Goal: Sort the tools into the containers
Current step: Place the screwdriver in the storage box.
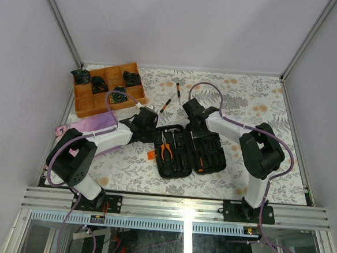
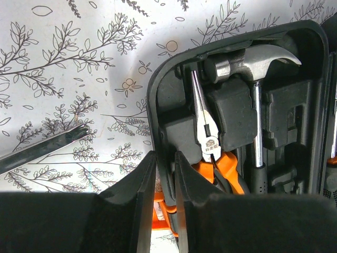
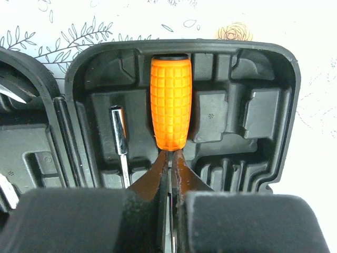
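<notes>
Open black tool case (image 1: pixel 210 155) at the middle of the table (image 1: pixel 257 98). We see the left gripper (image 2: pixel 162 161) nearly closed, pinching its left rim. The right gripper (image 3: pixel 169 155), fully closed, meets the handle end of an orange screwdriver (image 3: pixel 171 103) in the right half, perhaps gripping its shaft.

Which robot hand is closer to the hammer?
The left. The left gripper is clamped on the rim of the tool case half where the hammer lies. The right gripper is over the other half, shut at the end of an orange handle.

Plain pale walls (image 1: pixel 181 23), floral-patterned table (image 1: pixel 262 104)
</notes>
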